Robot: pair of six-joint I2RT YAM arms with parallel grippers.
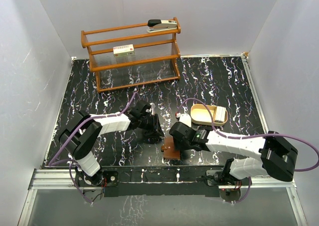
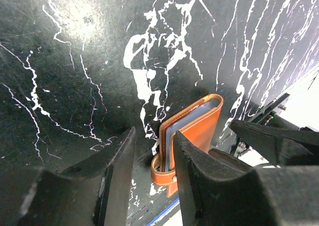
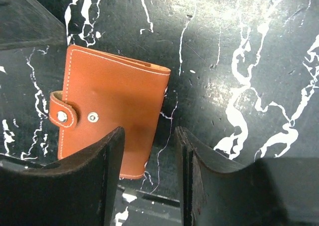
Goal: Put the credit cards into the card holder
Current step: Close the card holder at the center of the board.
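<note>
The card holder [image 3: 112, 104], a brown leather wallet, lies folded shut on the black marbled table with its snap tab unfastened; it also shows near the front edge [image 1: 172, 151]. Pale blue-grey inner sleeves show between its covers [image 2: 199, 123]. My left gripper [image 2: 152, 158] is open, its right finger beside the wallet's tab end, nothing gripped. My right gripper [image 3: 148, 143] is open just above the wallet's lower right corner, with the wallet's right edge and some table between its fingers. In the top view both grippers, left [image 1: 153, 129] and right [image 1: 175, 136], hover close by the wallet.
A shallow tan tray [image 1: 202, 113] lies right of centre with pale cards [image 1: 220, 115] in its right end. A wooden rack [image 1: 132, 54] at the back carries a stapler [image 1: 162, 24] and a white box with a red label [image 1: 123, 50]. White walls enclose the table.
</note>
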